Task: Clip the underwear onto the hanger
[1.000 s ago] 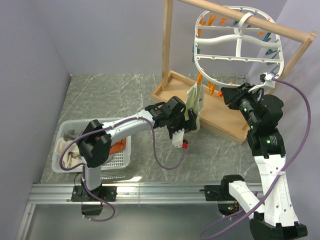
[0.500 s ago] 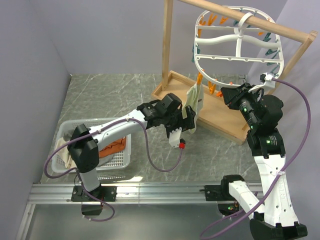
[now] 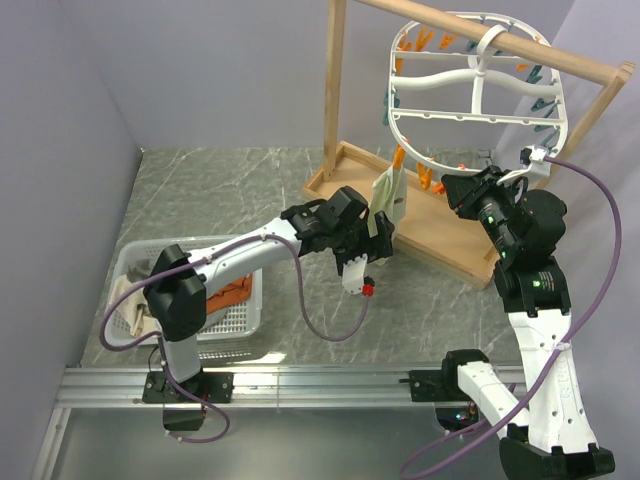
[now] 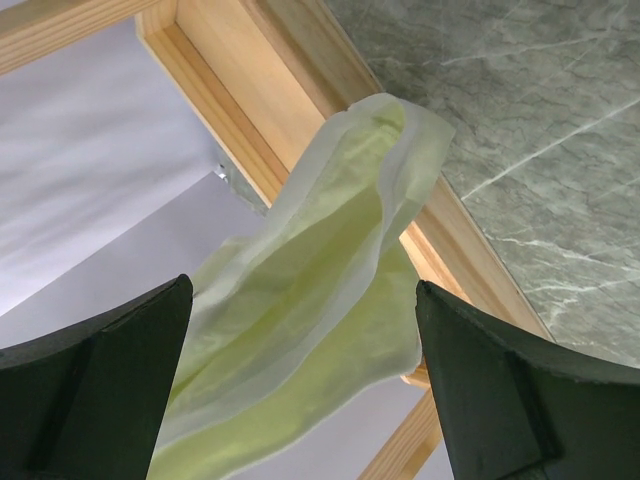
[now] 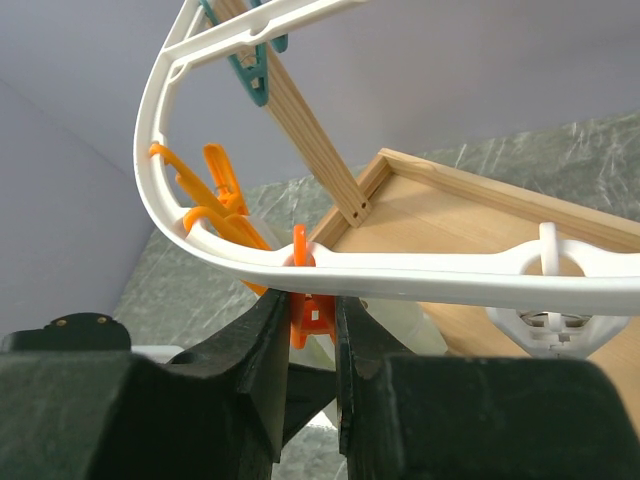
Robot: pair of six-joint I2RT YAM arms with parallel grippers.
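Observation:
The pale cream-yellow underwear (image 3: pixel 390 195) hangs down from the orange clothespins on the lower rim of the white oval hanger (image 3: pixel 392 130). In the left wrist view the underwear (image 4: pixel 320 300) hangs loose between my fingers and touches neither. My left gripper (image 3: pixel 380 232) (image 4: pixel 300 290) is open wide around its lower part. My right gripper (image 3: pixel 447 185) (image 5: pixel 312 298) is shut on an orange clothespin (image 5: pixel 299 245) just under the hanger rim (image 5: pixel 420 268). The underwear's top edge is held by an orange clothespin.
The hanger hangs from the wooden frame stand, whose tray-like base (image 3: pixel 440 235) lies under it. A white basket (image 3: pixel 130 265) at the left holds an orange-rust cloth (image 3: pixel 235 290) and pale cloths (image 3: pixel 130 300). Purple cables loop beside both arms.
My left gripper shifted slightly left and back right beside the underwear, and now covers its lower part. My right gripper has stayed on the clothespin.

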